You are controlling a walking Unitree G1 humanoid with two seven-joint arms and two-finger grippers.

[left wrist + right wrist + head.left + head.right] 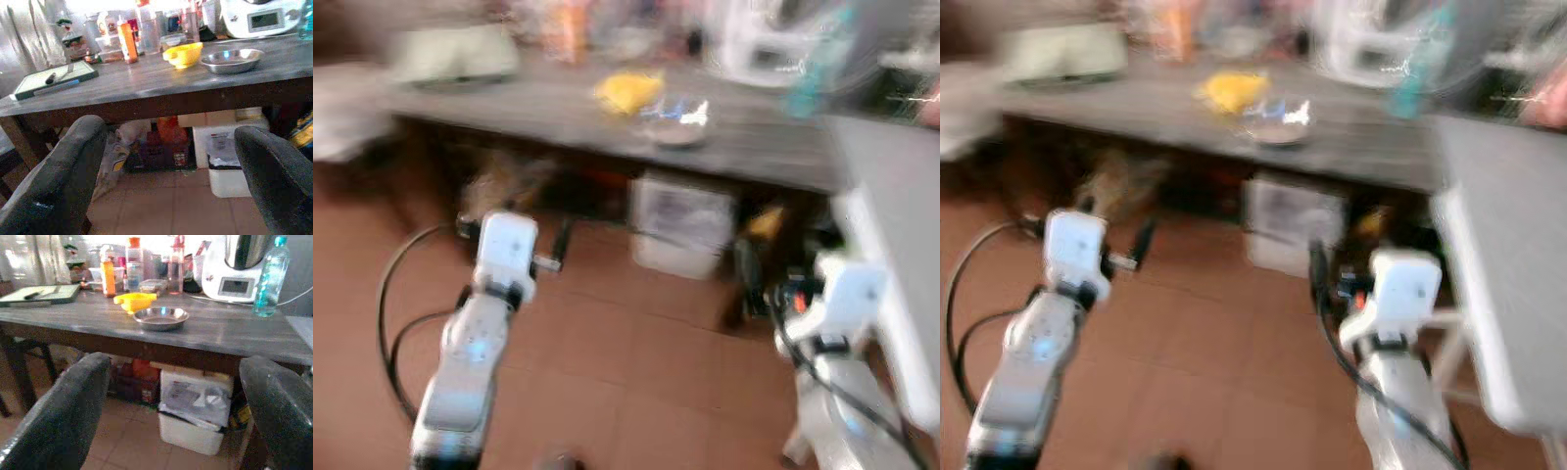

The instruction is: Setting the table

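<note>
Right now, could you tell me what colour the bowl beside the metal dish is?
Yellow bowl, clearest in the right wrist view.

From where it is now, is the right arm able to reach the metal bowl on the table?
Probably not yet: the right claw is open but short of the table; nothing blocks the metal bowl.

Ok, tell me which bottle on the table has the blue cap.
The clear water bottle standing alone at the table's right end, beside the white appliance. The orange bottle and the others cluster farther left.

Both silver arms are held forward and low, short of the counter's near edge. The left claw [166, 161] and right claw [173, 396] are seen with fingers spread wide, empty.
</note>
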